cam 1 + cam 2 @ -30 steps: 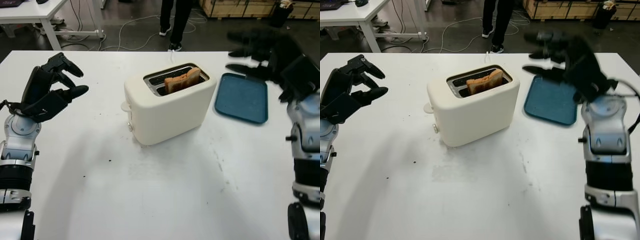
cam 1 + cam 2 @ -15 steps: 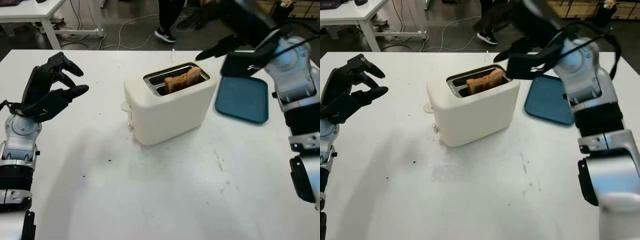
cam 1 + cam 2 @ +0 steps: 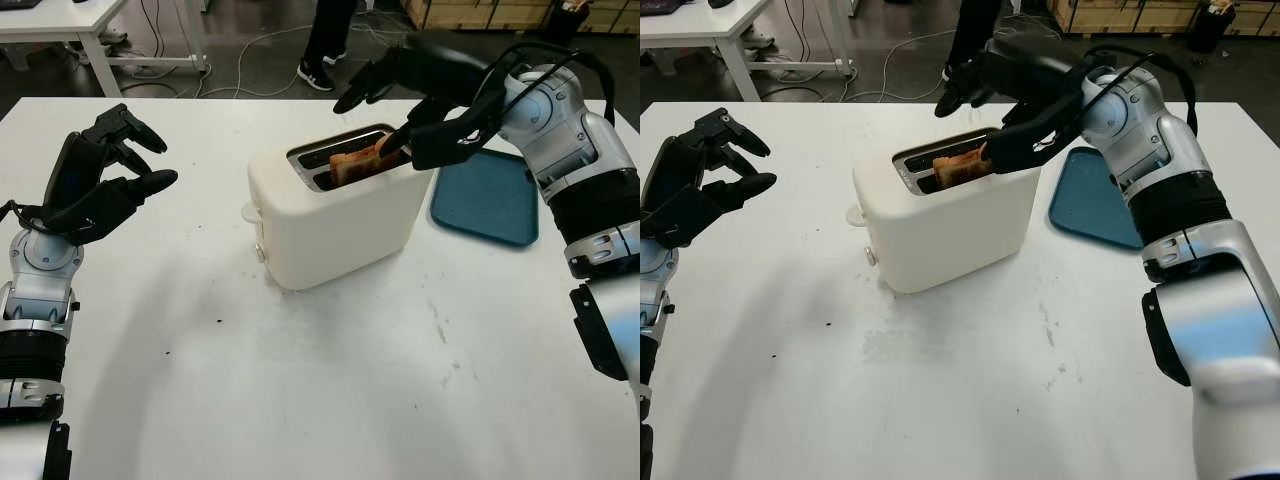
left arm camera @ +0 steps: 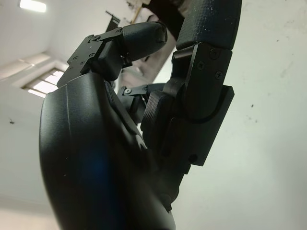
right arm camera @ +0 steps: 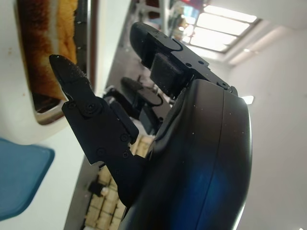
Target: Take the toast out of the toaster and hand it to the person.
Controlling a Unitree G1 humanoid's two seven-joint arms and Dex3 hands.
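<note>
Both head eyes share the toaster [image 3: 335, 215] from above

A second ago the right hand [image 3: 420, 100] is raised over the tray [image 3: 490, 200]; now it is over the toaster [image 3: 335, 205], with the arm reaching across the tray's far corner. One of its fingers [image 3: 392, 143] is now at the toast [image 3: 358, 163] at the slot's right end, the others above the slot, holding nothing. Behind the table [image 3: 300, 380], the person's shoes [image 3: 316, 74] are further left.
</note>
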